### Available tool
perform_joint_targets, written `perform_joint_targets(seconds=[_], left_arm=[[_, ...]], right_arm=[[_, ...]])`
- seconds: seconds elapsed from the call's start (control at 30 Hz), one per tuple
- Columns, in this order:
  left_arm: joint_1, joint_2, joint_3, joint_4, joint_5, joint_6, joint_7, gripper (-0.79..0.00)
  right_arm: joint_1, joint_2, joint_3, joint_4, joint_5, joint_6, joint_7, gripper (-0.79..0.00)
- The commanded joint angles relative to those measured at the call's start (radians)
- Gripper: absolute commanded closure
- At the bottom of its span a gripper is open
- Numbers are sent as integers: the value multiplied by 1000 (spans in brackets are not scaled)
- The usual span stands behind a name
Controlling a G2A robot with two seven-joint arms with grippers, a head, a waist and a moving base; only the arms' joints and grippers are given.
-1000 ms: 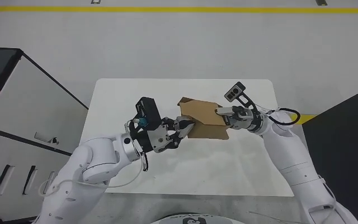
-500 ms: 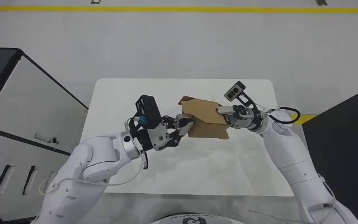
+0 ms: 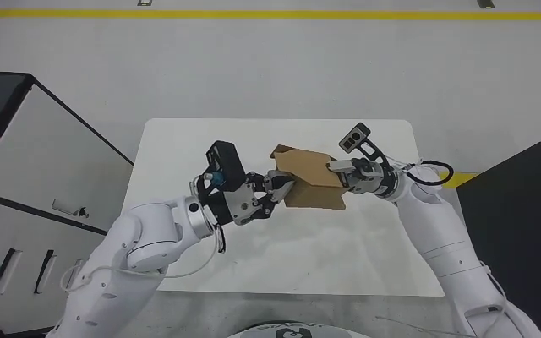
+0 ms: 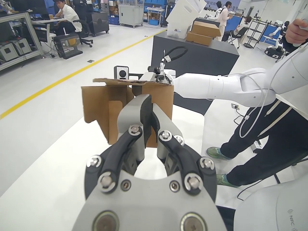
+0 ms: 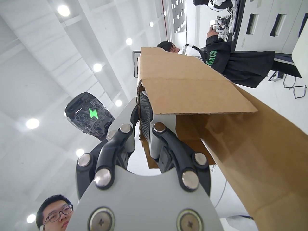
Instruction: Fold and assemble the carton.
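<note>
A brown cardboard carton [image 3: 311,173], partly folded with loose flaps, is held above the middle of the white table [image 3: 338,253] between both arms. My left gripper [image 3: 279,182] is at its near-left edge. In the left wrist view the left gripper [image 4: 152,111] is shut, its fingertips at the carton [image 4: 96,102], whose open side shows an inner flap. My right gripper [image 3: 336,169] holds the opposite end. In the right wrist view the right gripper [image 5: 144,118] is shut on a flap edge of the carton [image 5: 192,90].
A black-framed cabinet [image 3: 25,110] stands off the table's left side, and a dark block [image 3: 507,194] off its right. A yellow line [image 3: 270,13] runs along the floor beyond the table. Bare tabletop lies in front of the carton.
My left gripper has shifted slightly farther from the table's front edge, staying on the carton's edge. The right gripper and the carton have barely moved.
</note>
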Motion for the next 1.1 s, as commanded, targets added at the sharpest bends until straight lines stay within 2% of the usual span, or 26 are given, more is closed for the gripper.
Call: perform_joint_targets(seconds=[0.0, 0.3, 0.6, 0.9, 1.07], left_arm=[[2, 0, 0, -2, 0, 0, -2, 0], [-1, -2, 25, -6, 2, -2, -9, 0], [-2, 0, 5, -9, 0, 4, -13, 0], [-11, -2, 32, -8, 1, 1, -24, 0], [-14, -1, 12, -4, 2, 8, -8, 0]], right_arm=[[0, 0, 0, 0, -1, 3, 1, 0], [2, -1, -7, 1, -2, 11, 4, 0], [0, 0, 1, 5, 6, 15, 9, 0], [-4, 0, 4, 5, 9, 25, 10, 0], [-6, -1, 1, 17, 46, 66, 17, 0]])
